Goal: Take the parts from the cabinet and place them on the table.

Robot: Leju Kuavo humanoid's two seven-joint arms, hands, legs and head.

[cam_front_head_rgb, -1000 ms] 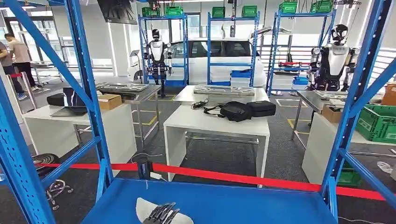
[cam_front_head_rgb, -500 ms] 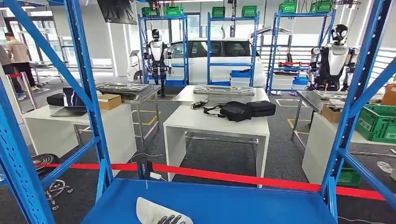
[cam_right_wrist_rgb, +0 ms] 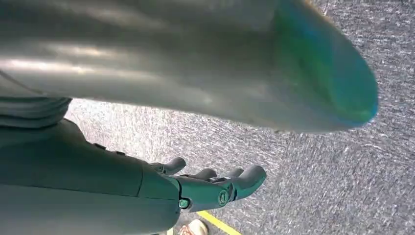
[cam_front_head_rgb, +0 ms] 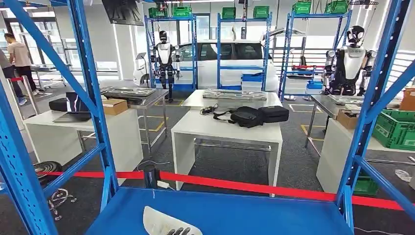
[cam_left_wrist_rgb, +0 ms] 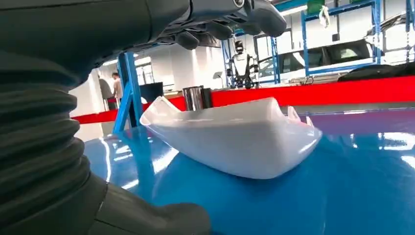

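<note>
Left hand [cam_left_wrist_rgb: 215,22] — my working hand. Its fingers [cam_left_wrist_rgb: 254,17] reach out over the white part [cam_left_wrist_rgb: 235,137], spread and lightly curled, with open air between them and the part's upper face; I see no contact, and they hold nothing. The thick thumb [cam_left_wrist_rgb: 147,215] lies low on the near side, against the shelf. In the head view the dark fingertips show at the near edge of the shelf, over the near end of the part.

White part [cam_front_head_rgb: 164,223] — a smooth, curved plastic shell lying flat on the blue shelf [cam_front_head_rgb: 254,215], near edge, left of centre. Its long axis runs from far-left to near-right. It sits under and just beyond my left fingers, so this hand is plainly the nearer one; I judge the coming move is a lowering and closing over its near end.

Right hand [cam_right_wrist_rgb: 210,186] — hanging low above grey carpet, well apart from the shelf. Fingers loosely apart, a little curled, holding nothing.

Beyond the shelf — a red tape barrier [cam_front_head_rgb: 244,186], then a white table [cam_front_head_rgb: 227,128] with black bags [cam_front_head_rgb: 259,115], far centre.
</note>
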